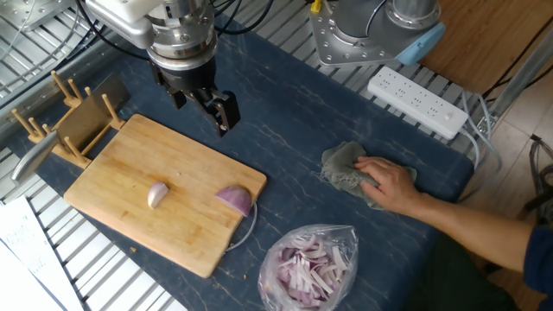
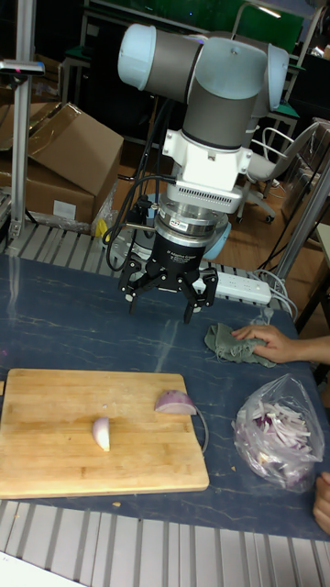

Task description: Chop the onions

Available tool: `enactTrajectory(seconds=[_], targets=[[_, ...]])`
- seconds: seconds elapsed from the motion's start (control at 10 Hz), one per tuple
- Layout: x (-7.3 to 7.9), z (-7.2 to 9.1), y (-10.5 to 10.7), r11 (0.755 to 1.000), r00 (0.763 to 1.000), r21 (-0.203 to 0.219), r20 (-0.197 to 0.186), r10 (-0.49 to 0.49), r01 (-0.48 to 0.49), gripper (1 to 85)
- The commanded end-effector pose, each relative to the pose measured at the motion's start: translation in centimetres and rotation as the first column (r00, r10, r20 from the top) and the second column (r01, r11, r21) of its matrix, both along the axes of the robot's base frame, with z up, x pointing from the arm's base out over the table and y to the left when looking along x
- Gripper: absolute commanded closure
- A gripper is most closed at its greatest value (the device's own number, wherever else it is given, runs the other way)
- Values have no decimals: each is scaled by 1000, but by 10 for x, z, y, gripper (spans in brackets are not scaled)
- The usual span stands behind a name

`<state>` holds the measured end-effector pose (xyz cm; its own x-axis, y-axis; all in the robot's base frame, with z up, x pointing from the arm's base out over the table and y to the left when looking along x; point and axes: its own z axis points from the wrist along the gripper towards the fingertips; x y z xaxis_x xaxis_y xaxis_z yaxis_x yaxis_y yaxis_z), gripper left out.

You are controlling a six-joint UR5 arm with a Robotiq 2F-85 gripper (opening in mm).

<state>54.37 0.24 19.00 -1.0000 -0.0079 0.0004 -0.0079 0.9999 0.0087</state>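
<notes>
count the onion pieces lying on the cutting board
2. A small pale wedge lies near the middle of the cutting board; a larger purple half-dome sits at its edge nearest the bag of onion strips. None seems hidden.

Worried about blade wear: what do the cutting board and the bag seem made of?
Cutting board: likely bamboo or pale wood, matte, showing lengthwise grain strips. Bag: thin clear plastic, glossy and crinkled, onion strips visible through it.
</notes>
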Motion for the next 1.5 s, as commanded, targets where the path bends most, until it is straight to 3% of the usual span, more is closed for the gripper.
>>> enactTrajectory(seconds=[0.0,0.1,0.3,1.0,1.1,1.4], targets=[[0,0,2,1000,1000,0,0,0,0,17],[17,2,-44,978,994,-192,49,94,-83,847],[19,-4,-45,972,994,-223,56,93,-78,847],[22,5,-55,971,995,-223,40,93,-82,847],[29,10,-61,972,995,-219,44,92,-80,847],[58,34,-110,975,994,-203,44,99,-88,847]])
